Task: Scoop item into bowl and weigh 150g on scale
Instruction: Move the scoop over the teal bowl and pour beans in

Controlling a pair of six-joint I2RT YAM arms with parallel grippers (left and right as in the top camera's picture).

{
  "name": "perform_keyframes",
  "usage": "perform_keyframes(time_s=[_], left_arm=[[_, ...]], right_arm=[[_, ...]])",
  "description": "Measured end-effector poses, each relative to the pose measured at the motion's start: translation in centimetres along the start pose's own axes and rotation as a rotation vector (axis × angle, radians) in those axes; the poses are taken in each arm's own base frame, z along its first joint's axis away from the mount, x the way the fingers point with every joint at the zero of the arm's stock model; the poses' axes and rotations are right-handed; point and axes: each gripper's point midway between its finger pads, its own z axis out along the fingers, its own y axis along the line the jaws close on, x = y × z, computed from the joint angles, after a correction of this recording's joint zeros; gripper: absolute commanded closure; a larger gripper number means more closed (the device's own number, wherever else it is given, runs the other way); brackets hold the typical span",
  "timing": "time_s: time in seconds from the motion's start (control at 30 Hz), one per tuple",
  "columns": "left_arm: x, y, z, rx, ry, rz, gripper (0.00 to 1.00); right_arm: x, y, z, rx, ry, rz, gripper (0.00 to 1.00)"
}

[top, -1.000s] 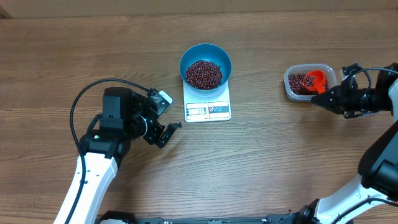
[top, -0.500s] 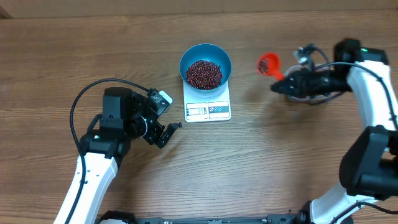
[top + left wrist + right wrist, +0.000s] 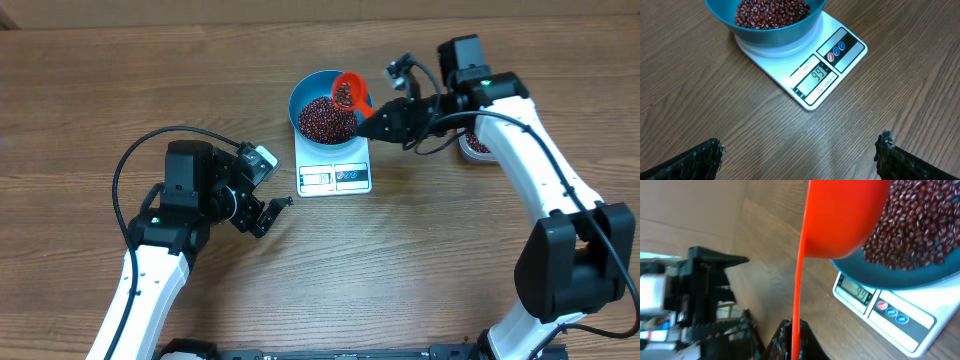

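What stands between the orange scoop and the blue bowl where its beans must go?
Nothing visible. The right end effector holds the orange scoop directly above the blue bowl, whose open top holds only beans.

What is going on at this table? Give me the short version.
The right end effector is shut on the handle of an orange scoop loaded with beans, holding it over the blue bowl. The bowl sits on the white scale, whose display reads 99, short of the 150 target. The left end effector hangs open and empty beside the scale. The clear tub is mostly hidden behind the right arm.
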Motion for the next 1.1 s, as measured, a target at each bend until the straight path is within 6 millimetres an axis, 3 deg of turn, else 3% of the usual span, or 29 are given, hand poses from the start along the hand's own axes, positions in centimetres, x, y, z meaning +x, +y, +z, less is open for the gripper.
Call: perform_keyframes(time_s=[0.37,0.53,0.87,1.1], left_arm=[[0.0,0.0,0.0,0.0,0.0,0.0,0.0],[0.0,0.0,0.0,0.0,0.0,0.0,0.0],[0.0,0.0,0.0,0.0,0.0,0.0,0.0],[0.0,0.0,0.0,0.0,0.0,0.0,0.0]], right_arm=[[-0.4,-1.2,3.3,0.296,0.002,-0.004,0.96],[-1.3,-1.5,3.4,0.516,-0.019,-0.088,0.96],[-1.3,-2.8,2.7,0.973,0.006,-0.362,0.96],[-1.7,-2.9,1.7,1.098,0.032,-0.475,0.96]])
